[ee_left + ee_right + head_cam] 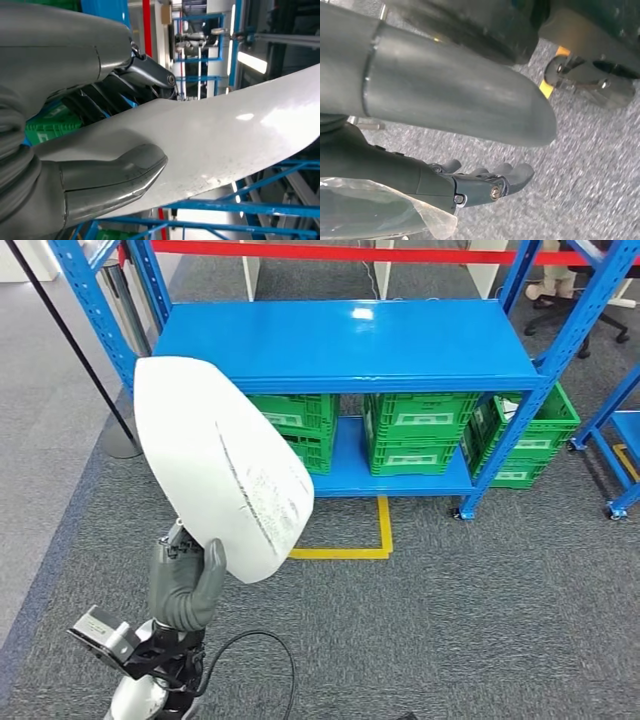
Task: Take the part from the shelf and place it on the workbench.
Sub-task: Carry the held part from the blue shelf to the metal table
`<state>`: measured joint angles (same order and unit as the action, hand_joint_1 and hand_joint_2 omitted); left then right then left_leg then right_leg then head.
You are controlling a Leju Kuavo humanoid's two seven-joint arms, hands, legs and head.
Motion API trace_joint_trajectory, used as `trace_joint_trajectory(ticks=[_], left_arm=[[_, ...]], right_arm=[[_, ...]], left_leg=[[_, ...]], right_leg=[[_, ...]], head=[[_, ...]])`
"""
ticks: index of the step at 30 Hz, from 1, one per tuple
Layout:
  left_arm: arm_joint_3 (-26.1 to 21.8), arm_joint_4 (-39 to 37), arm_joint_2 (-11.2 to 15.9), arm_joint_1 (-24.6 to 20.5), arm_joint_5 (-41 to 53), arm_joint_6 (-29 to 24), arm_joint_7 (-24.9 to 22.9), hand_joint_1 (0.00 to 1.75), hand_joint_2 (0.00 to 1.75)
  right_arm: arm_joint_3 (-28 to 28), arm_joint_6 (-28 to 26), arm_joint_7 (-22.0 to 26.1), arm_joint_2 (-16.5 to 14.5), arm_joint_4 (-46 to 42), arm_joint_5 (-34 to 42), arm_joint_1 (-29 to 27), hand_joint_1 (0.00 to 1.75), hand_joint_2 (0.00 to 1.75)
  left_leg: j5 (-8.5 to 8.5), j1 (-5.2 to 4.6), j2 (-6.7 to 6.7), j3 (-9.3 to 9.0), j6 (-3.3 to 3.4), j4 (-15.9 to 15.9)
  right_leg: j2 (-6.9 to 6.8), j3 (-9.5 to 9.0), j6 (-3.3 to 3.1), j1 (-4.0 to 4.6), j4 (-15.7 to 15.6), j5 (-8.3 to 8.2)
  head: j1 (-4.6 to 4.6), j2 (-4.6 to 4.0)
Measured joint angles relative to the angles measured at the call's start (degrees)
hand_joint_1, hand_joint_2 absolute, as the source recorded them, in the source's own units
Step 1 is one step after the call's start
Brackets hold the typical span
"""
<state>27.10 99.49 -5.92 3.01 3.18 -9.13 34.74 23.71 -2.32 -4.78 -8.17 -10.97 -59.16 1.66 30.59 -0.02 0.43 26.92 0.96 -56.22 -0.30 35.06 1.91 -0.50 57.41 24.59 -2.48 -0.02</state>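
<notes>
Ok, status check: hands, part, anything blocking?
Left hand holds white part at its edge. Right hand empty, fingers apart. Blue shelf ahead; no workbench seen.

Part held up at near left by left hand, gripped at its lower edge; the part overlaps the left end of the shelf in the head view. Shelf stands far, centre. Two crate stacks on its lower board: left stack, middle stack; right stack on the floor past the right end. Floor tape just before the shelf. Right hand hangs over the carpet, holding nothing.
</notes>
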Motion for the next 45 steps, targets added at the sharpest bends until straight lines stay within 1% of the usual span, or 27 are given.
trace_joint_trajectory(ticks=[2,5,6,7,8,10,12,13,15,16,18,20,21,22,24,26,28,30,31,33,35,37,38,39,42,44,45], left_arm=[[0.0,0.2,0.1,0.4,2.1,-1.4,-0.1,1.75,1.75],[-0.2,0.8,0.3,1.9,3.1,-2.3,-0.7,1.75,1.75],[-0.2,0.9,0.4,2.4,3.2,-2.3,-0.9,1.75,1.75],[-0.3,0.9,0.5,2.9,3.4,-2.4,-0.9,1.75,1.75],[-0.3,1.0,0.6,3.3,3.6,-2.4,-0.9,1.75,1.75],[-0.4,1.4,0.7,3.9,4.2,-2.6,-0.8,1.75,1.75],[-0.4,2.1,0.8,4.3,4.6,-2.6,-0.7,1.75,1.75],[-0.4,2.4,0.9,4.4,4.6,-2.6,-0.6,1.75,1.75],[-0.5,2.8,1.0,4.5,4.6,-2.6,-0.6,1.75,1.75],[-0.5,3.0,1.0,4.5,4.6,-2.5,-0.7,1.75,1.75],[-0.5,3.1,1.1,4.5,4.5,-2.3,-0.8,1.75,1.75],[-0.6,3.2,1.2,4.5,4.3,-2.0,-0.9,1.75,1.75],[-0.6,3.2,1.2,4.5,4.1,-1.9,-1.0,1.75,1.75],[-0.6,3.2,1.3,4.5,4.0,-1.9,-1.0,1.75,1.75],[-0.6,3.2,1.3,4.5,3.9,-1.8,-1.0,1.75,1.75],[-0.6,3.2,1.4,4.4,3.9,-1.7,-1.0,1.75,1.75],[-0.6,3.2,1.4,4.3,3.8,-1.4,-1.1,1.75,1.75],[-0.6,3.2,1.4,4.1,3.7,-1.1,-1.1,1.75,1.75],[-0.7,3.2,1.3,4.0,3.6,-1.0,-1.2,1.75,1.75],[-0.7,3.2,1.2,3.9,3.4,-0.8,-1.3,1.75,1.75],[-0.8,3.2,1.1,3.9,3.3,-0.7,-1.5,1.75,1.75],[-0.9,3.1,1.1,4.0,3.3,-0.7,-1.8,1.75,1.75],[-0.9,3.1,1.1,4.0,3.3,-0.6,-1.8,1.75,1.75],[-0.9,3.1,1.1,4.0,3.3,-0.6,-1.8,1.75,1.75],[-0.9,3.1,1.0,3.8,3.3,-0.5,-1.8,1.75,1.75],[-1.0,3.1,1.0,3.8,3.3,-0.4,-1.8,1.75,1.75],[-1.0,3.1,1.0,3.8,3.3,-0.3,-1.8,1.75,1.75]], right_arm=[[0.6,0.9,1.4,0.0,0.0,1.4,-0.1,0.00,0.00],[1.1,1.3,2.2,0.0,0.0,1.5,-0.1,0.00,0.00],[1.2,1.5,2.2,0.0,0.0,1.3,-0.2,0.00,0.00],[1.2,1.6,2.2,0.0,0.0,1.0,-0.2,0.00,0.00],[1.2,1.7,2.1,0.0,0.0,0.9,-0.3,0.00,0.00],[1.3,1.8,2.0,0.0,0.0,0.5,-0.3,0.00,0.00],[1.3,1.9,1.9,0.0,0.0,0.1,-0.1,0.00,0.00],[1.2,1.9,1.8,0.0,0.0,-0.1,0.0,0.00,0.00],[1.3,1.9,1.6,0.0,0.0,-0.5,0.0,0.00,0.00],[1.3,1.9,1.4,0.0,0.0,-0.7,0.0,0.00,0.00],[1.3,2.0,1.1,0.0,0.0,-0.9,0.1,0.00,0.00],[1.3,2.0,0.8,0.0,0.0,-0.9,0.1,0.00,0.00],[1.3,2.0,0.7,0.0,0.0,-0.8,0.1,0.00,0.00],[1.4,2.0,0.7,0.0,0.0,-0.7,0.1,0.00,0.00],[1.5,2.0,0.6,0.0,0.0,-0.6,0.1,0.00,0.00],[1.5,2.0,0.6,-0.1,0.0,-0.6,0.1,0.00,0.00],[1.5,2.0,0.5,-0.2,0.0,-0.4,0.2,0.00,0.00],[1.7,2.0,0.5,-0.2,0.0,-0.2,0.2,0.00,0.00],[1.8,2.0,0.4,-0.2,0.0,-0.2,0.1,0.00,0.00],[2.1,1.9,0.2,-0.2,0.0,0.0,-0.1,0.00,0.00],[2.3,2.0,0.2,-0.2,0.0,0.0,0.1,0.00,0.00],[2.5,2.0,0.1,-0.2,0.0,0.1,0.2,0.00,0.00],[2.6,2.1,0.0,-0.2,0.0,0.2,0.1,0.00,0.00],[2.7,2.1,0.0,-0.2,0.0,0.3,0.0,0.00,0.00],[2.9,2.2,-0.1,-0.3,0.0,0.3,0.1,0.00,0.00],[2.9,2.2,-0.1,-0.3,0.0,0.3,0.2,0.00,0.00],[2.9,2.2,-0.1,-0.3,0.0,0.3,0.1,0.00,0.00]], left_leg=[[-1.02,0.14,0.57,0.94,1.03,0.3],[-2.41,0.11,1.60,2.69,1.65,0.3],[-2.85,0.07,2.02,3.30,1.65,0.2],[-3.23,0.03,2.49,3.85,1.62,0.2],[-3.52,0.02,2.98,4.30,1.53,0.1],[-3.82,-0.07,3.95,4.78,1.26,-0.3],[-4.03,-0.35,4.95,4.94,0.80,-0.7],[-4.17,-0.49,5.49,4.96,0.54,-0.8],[-4.30,-0.51,6.48,5.05,-0.03,-1.0],[-3.77,-0.39,5.97,5.22,-0.37,-1.5],[-0.57,-0.06,3.17,6.65,-1.08,-5.3],[3.78,0.18,0.60,9.36,-1.47,-12.9],[4.90,0.21,0.20,10.39,-1.51,-16.0],[4.84,0.21,0.03,10.65,-1.46,-17.4],[1.59,0.21,-0.48,8.33,-1.07,-13.5],[-1.60,0.27,-2.78,4.48,-0.40,-6.0],[-2.32,0.32,-4.67,2.71,-0.02,-2.1],[-2.25,0.37,-4.02,2.84,0.14,-1.3],[-2.31,0.46,-3.26,2.90,0.32,-0.9],[-2.66,0.71,-1.74,3.09,0.75,-0.3],[-2.87,0.65,-0.09,3.40,0.99,-0.3],[-2.93,0.58,1.73,3.64,1.00,-0.4],[-2.94,0.57,2.58,3.67,0.98,-0.4],[-2.92,0.57,3.35,3.64,0.95,-0.4],[-2.77,0.20,5.21,3.56,0.42,-0.6],[-2.78,-0.19,6.21,3.63,-0.08,-0.8],[-2.81,-0.21,6.73,3.63,-0.29,-0.9]], right_leg=[[0.19,1.23,0.68,-0.15,1.9,2.32],[0.22,4.63,1.36,-0.24,12.0,9.51],[0.21,5.29,1.52,-0.24,15.0,10.31],[0.17,5.05,1.60,-0.25,16.3,9.84],[0.03,3.57,1.59,-0.25,15.1,8.39],[-1.64,-2.22,1.39,-0.18,7.3,5.75],[-3.74,-6.89,0.86,0.16,0.1,5.41],[-4.15,-7.46,0.52,0.31,-1.3,5.68],[-3.12,-6.86,-0.48,0.28,-1.7,5.39],[-2.50,-6.60,-1.06,0.18,-1.8,5.13],[-1.31,-6.30,-2.10,-0.03,-2.0,4.34],[0.04,-5.59,-2.53,0.02,-1.8,3.65],[0.79,-5.22,-2.58,0.06,-1.7,3.41],[1.60,-4.90,-2.58,0.11,-1.6,3.24],[3.26,-4.50,-2.51,0.18,-1.1,3.08],[4.78,-4.14,-2.32,0.20,-0.7,3.00],[6.10,-3.51,-1.72,0.08,-0.5,2.67],[7.26,-2.65,-0.87,-0.05,-0.4,2.18],[6.91,-2.12,-0.56,-0.06,-0.1,2.31],[4.21,-0.22,-0.01,0.06,2.8,4.28],[1.32,3.28,0.51,-0.02,10.2,8.07],[0.58,5.76,0.91,-0.15,16.0,9.93],[0.38,5.45,0.99,-0.18,15.9,9.30],[0.02,3.79,0.96,-0.17,13.1,7.64],[-3.32,-2.79,0.29,0.29,1.4,3.49],[-4.16,-3.61,-0.46,0.65,-0.5,3.44],[-3.41,-3.36,-0.85,0.60,-0.4,3.27]], head=[[0.16,-0.01],[0.48,-0.01],[0.49,-0.01],[0.51,-0.01],[0.53,-0.01],[0.55,-0.01],[0.54,0.00],[0.54,0.01],[0.49,0.00],[0.43,0.00],[0.23,-0.01],[0.08,-0.01],[0.08,-0.01],[0.09,-0.01],[0.09,-0.01],[0.15,-0.01],[0.16,-0.01],[0.14,-0.01],[0.16,-0.01],[0.54,-0.01],[0.87,-0.01],[0.89,-0.01],[0.90,-0.01],[0.91,-0.01],[0.92,0.00],[0.87,0.00],[0.83,0.00]])
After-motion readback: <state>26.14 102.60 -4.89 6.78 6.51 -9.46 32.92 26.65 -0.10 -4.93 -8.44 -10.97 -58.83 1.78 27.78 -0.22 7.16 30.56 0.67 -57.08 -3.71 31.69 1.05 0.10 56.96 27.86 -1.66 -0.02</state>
